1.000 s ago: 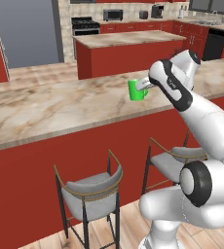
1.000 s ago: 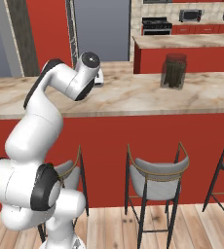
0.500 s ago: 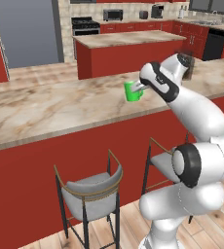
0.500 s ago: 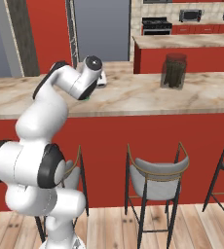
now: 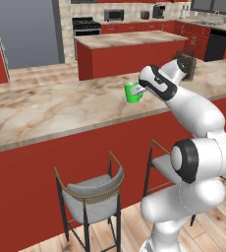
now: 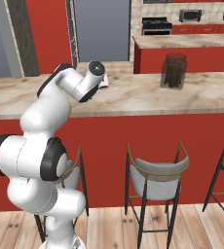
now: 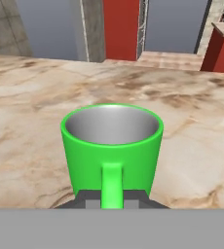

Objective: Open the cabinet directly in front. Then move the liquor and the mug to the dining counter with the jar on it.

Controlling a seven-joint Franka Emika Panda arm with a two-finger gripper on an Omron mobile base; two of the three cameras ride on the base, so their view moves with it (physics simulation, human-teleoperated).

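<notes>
The gripper (image 5: 140, 90) is pinching the green mug (image 5: 132, 92) by its loop handle, jaws closed tight on it, and is holding it upright over the dining counter (image 5: 46, 110); in the hand view the mug (image 7: 112, 148) is sitting just ahead of the dark fingertips (image 7: 87, 198), handle toward the hand, its grey inside empty. Over the last second the arm has been swinging the mug further out across the marbled top while the base has been staying still, so the carry appears to be ending and the set-down looks like the next step. Whether the mug's base is already touching the stone is hard to tell; it seems just above it. Well off to the gripper's right, on the same counter, the dark boxy jar (image 6: 174, 71) is standing, which marks this as the right counter. Below the counter's near edge, grey-seated stools (image 5: 92, 196) are lining the red front.
</notes>
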